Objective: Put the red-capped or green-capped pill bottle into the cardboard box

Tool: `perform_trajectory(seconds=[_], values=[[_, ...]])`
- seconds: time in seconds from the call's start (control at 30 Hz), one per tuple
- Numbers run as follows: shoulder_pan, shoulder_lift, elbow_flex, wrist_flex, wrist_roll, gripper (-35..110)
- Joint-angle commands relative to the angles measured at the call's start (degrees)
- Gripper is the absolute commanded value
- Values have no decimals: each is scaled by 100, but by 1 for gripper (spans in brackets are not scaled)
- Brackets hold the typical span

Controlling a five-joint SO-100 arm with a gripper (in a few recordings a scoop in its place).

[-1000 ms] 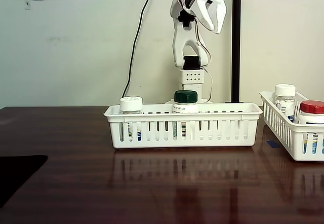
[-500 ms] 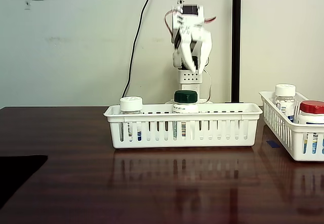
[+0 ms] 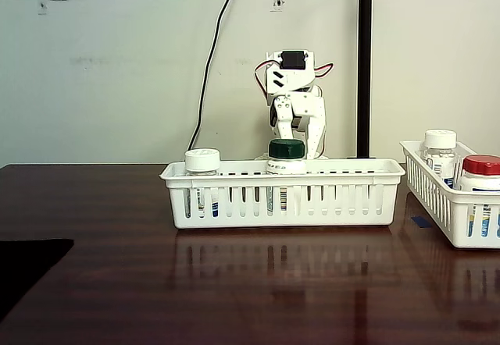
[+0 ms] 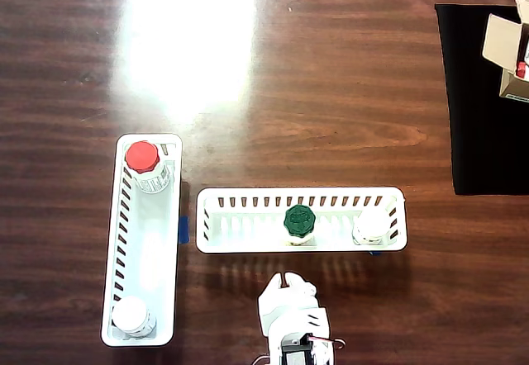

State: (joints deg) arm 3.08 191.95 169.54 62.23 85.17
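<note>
The green-capped pill bottle stands upright near the middle of a white slotted basket. A red-capped bottle stands at one end of a second white basket. My white gripper hangs fingers-down and closed with nothing in it. It is just outside the first basket's long wall, roughly in line with the green cap and close behind it in the fixed view. The cardboard box sits at the overhead view's top right edge, partly cut off.
A white-capped bottle shares the basket with the green-capped one. Another white-capped bottle stands in the second basket. A black mat lies under the box. A black pole rises behind the arm.
The arm has swung down from high above to just behind the green cap. Its fingers now point downward and stand closer together. The bottles and baskets have not moved.
</note>
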Motion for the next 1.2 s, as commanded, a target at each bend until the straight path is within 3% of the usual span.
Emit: perform_trajectory(seconds=[0.0,0.23,0.47,0.7,1.17], values=[[-510,448,9,334,-123,0],[-1441,483,9,334,-466,-1],[-1529,483,9,334,-2435,0],[-1529,483,9,334,-3524,0],[-1529,483,9,334,-4175,0]])
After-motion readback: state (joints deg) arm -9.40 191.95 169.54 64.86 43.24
